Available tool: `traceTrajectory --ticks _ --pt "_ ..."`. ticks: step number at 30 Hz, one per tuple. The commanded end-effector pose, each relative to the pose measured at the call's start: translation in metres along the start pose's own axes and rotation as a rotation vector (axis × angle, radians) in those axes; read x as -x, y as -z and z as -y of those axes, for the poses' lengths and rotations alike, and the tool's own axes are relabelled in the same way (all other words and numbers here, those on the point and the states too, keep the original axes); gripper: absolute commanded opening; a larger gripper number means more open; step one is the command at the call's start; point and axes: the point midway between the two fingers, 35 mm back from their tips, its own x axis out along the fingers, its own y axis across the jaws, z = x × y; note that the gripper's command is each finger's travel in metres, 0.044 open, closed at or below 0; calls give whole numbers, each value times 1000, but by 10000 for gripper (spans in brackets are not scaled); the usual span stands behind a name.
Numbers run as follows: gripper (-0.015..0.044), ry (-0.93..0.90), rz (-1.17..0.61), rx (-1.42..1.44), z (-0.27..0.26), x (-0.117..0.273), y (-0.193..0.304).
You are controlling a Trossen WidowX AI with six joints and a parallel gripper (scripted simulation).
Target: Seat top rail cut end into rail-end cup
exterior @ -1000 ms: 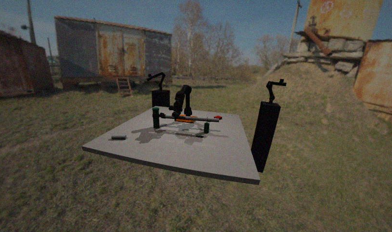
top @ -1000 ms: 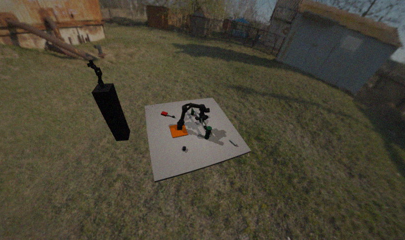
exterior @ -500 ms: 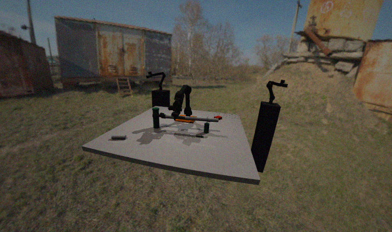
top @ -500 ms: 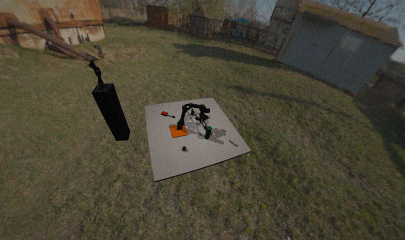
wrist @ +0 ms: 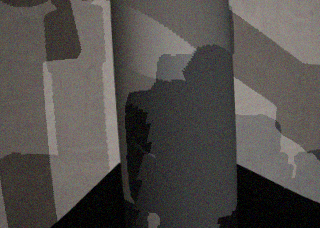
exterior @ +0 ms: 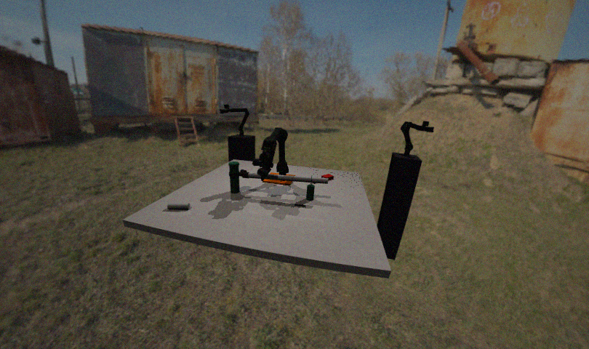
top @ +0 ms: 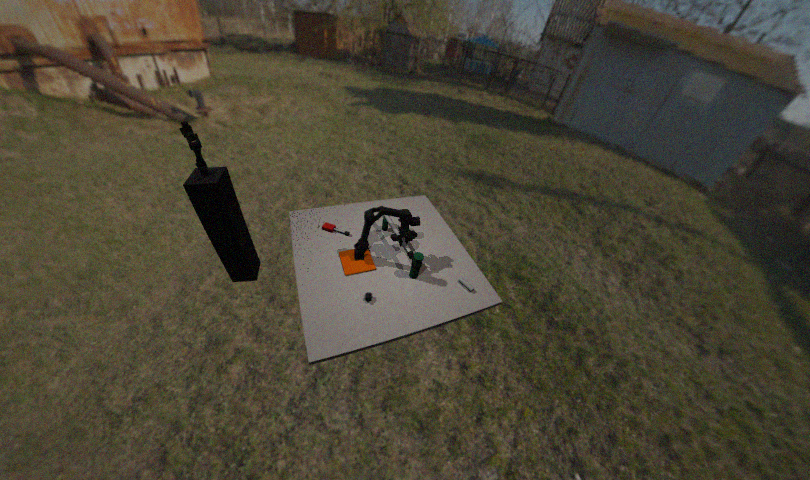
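The grey top rail (exterior: 306, 179) (wrist: 172, 18) runs roughly level above the table. My gripper (exterior: 264, 177) (wrist: 170, 168) is shut on it, nearer the big post; in the wrist view the dark fingers flank the rail. The big green post (top: 414, 269) (exterior: 234, 182) stands upright at the rail's left end in the exterior view. The dark rail-end cup (exterior: 243, 174) is high on its side, below the cap. The rail's cut end meets or nearly meets the cup; its depth inside cannot be told. The small green post (top: 385, 224) (exterior: 310, 193) stands under the far part; its loop is barely visible.
A short grey tube (top: 467, 286) (exterior: 178, 206) lies in front and left of the big post in the exterior view. An orange plate (top: 354, 269) is under the arm's base. A red-headed tool (top: 328, 227) (exterior: 327, 176) and a small black part (top: 368, 296) lie on the table. Black pedestals (top: 224, 231) (exterior: 399, 203) stand outside.
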Motion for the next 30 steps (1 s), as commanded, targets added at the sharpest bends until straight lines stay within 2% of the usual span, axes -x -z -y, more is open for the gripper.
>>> traceTrajectory --ticks 1,8,14,19,24,30 --pt "105 -1 0 0 0 0 0" --pt "289 -1 0 0 0 3 1" --pt "440 -1 -2 0 0 24 14" --pt "440 -1 -3 0 2 46 27" --pt "440 -5 0 12 1 49 26" --pt "440 -24 3 43 3 83 27"
